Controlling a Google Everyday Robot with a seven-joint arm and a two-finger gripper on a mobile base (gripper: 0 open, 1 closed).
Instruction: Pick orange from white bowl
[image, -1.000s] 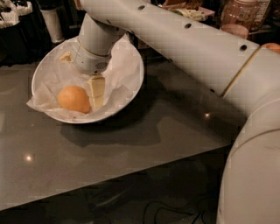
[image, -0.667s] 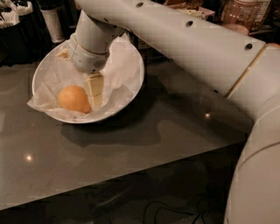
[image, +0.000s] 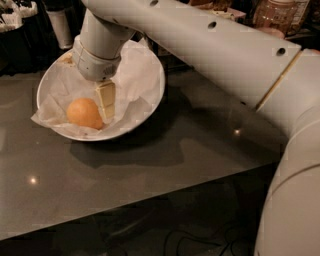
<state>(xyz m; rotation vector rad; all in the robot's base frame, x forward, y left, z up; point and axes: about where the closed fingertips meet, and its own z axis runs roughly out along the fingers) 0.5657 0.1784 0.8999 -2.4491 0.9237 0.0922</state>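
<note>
Pincer inside white bowl, just beside orange; crumpled paper crowds far side.

A dull-skinned, smooth orange rests on crumpled, matt white paper lining a smooth white bowl, with the robot's cream, plastic-looking gripper down inside the bowl just beside the fruit. The arm above it wears a smooth off-white shell with a soft satin sheen. The grey table beneath is polished and stone-like, glossy enough to catch pinpoints of light and a dim reflection of the bowl.
</note>
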